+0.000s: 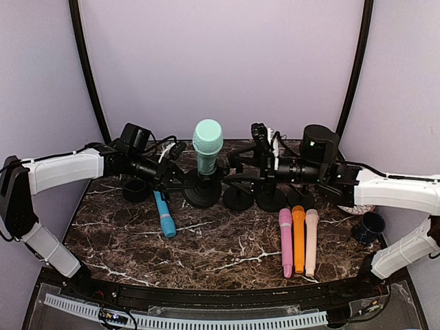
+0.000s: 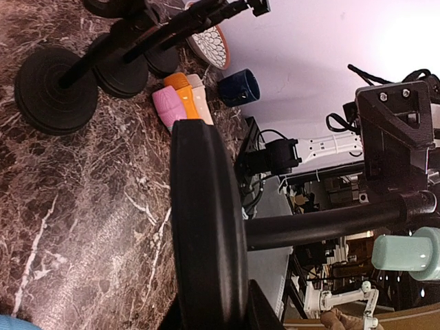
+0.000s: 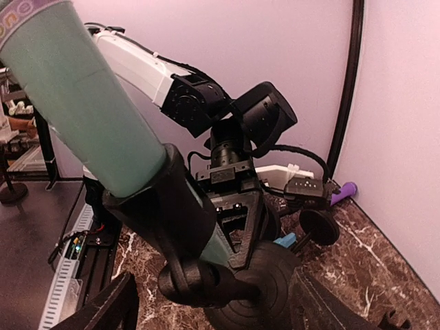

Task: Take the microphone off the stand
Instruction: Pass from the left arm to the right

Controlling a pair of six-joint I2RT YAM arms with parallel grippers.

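The microphone (image 1: 207,144), mint-green, sits head-up in the clip (image 3: 172,213) of its stand (image 1: 202,191) at the far middle of the marble table (image 1: 227,240), its long axis near upright with a slight lean. It lies just left of my right gripper (image 1: 235,170), which reaches in sideways from the right, the arm stretched high and level over the table. The wrist view shows my fingers (image 3: 103,309) set wide, one on each side of the clip, touching nothing that I can see. My left gripper (image 1: 170,179) comes in from the other side, clamped narrow on the edge of the stand's round base (image 2: 206,227). My right hand is nearer the handle, so I judge the lift falls to it: close on the body above the clip, then draw up along the axis while the left pins the stand.
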